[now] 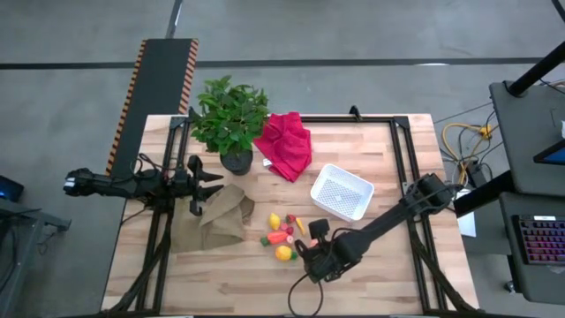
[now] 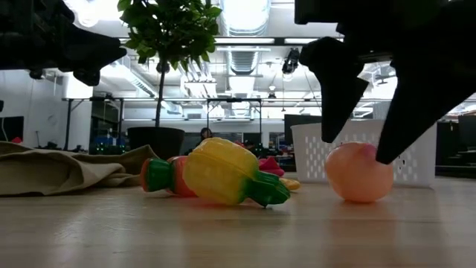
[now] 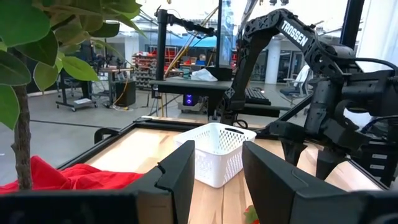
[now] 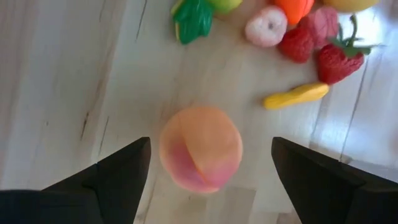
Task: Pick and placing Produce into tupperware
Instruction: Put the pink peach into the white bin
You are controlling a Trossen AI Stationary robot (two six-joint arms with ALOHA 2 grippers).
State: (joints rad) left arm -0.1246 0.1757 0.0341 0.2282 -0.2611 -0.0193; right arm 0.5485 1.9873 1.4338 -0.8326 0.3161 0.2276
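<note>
At nine o'clock on the table edge, by the tan cloth [image 1: 212, 221] and the potted plant [image 1: 231, 119]: left gripper [image 1: 209, 184], waiting, fingers parted a little on nothing, well apart from the produce.

Centre, six o'clock side: produce cluster [image 1: 282, 235], yellow, orange and red pieces lying loose on the bare table [image 1: 221, 274]. Item of interest: round peach-pink fruit [image 4: 200, 148], apart from the rest, on the side of the cluster facing the right arm.

Over that fruit: right gripper [image 4: 208, 168], fingers spread wide, one finger [image 2: 338, 82] to each side, fruit centred between them, neither finger visibly touching. Being round, it shows no long axis to align to; judged ready for closing. Right arm is clearly the nearer.

Two o'clock from the cluster: tupperware [image 1: 341, 192], white, nothing visible inside, near the right arm.
</note>
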